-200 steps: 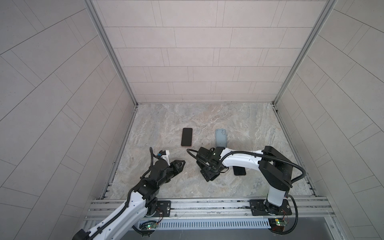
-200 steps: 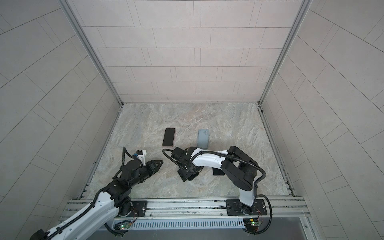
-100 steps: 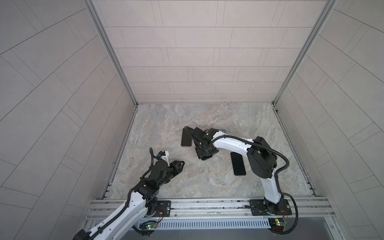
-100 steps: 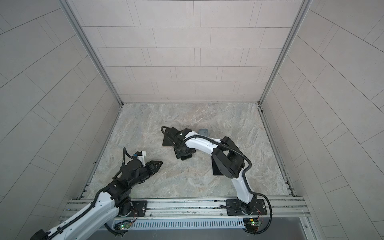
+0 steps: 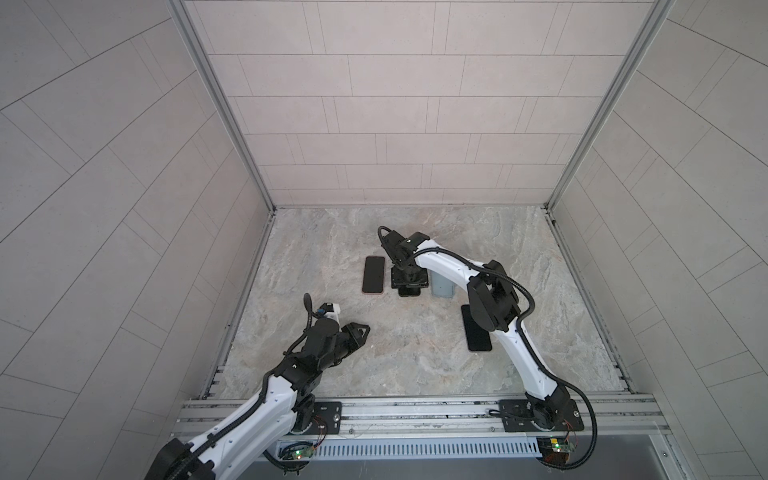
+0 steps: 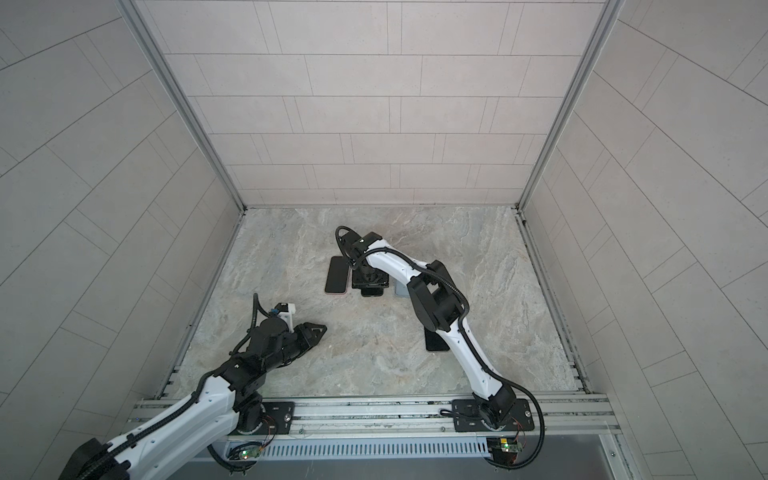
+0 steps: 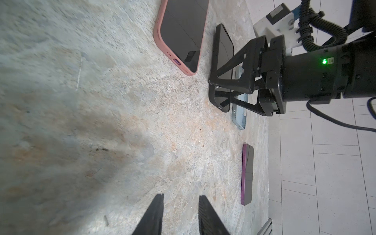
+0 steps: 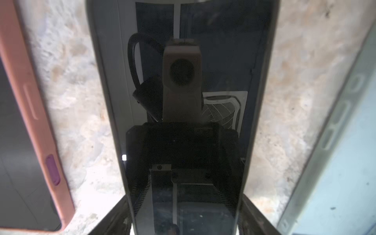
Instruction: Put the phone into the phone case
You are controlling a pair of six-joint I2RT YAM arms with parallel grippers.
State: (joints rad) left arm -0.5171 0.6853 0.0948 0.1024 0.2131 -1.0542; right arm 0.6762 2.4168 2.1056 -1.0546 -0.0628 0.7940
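In both top views the right gripper (image 5: 409,284) points straight down over the middle of the marbled desk (image 5: 415,365); its fingers sit across a black phone (image 5: 409,293) that lies flat, with only its near end showing below the black housing. Just left of it lies a pink-cased phone (image 5: 373,275), screen up; just right, partly behind the white arm, lies the pale blue case (image 5: 441,287), apart from the black phone. A purple phone (image 5: 478,330) lies nearer the rail, under the right arm's elbow; the left gripper (image 5: 360,331) hangs low over bare desk at the near left, well apart from all of them.

In the left wrist view the left gripper's fingers (image 7: 156,213) stand a narrow gap apart, with only desk between them. Beyond them the right gripper (image 7: 222,90) comes down on the black phone (image 7: 223,50), one finger at each long edge; the far finger stands between the phone and the blue case (image 7: 240,116).

In the right wrist view the black phone (image 8: 183,101) fills the middle, its glass mirroring the camera; a finger (image 8: 116,219) lies against each long side, pinching the phone across its width. The pink-cased phone (image 8: 30,122) is on one side and the blue case (image 8: 335,162) on the other; bare desk shows between each and the phone.
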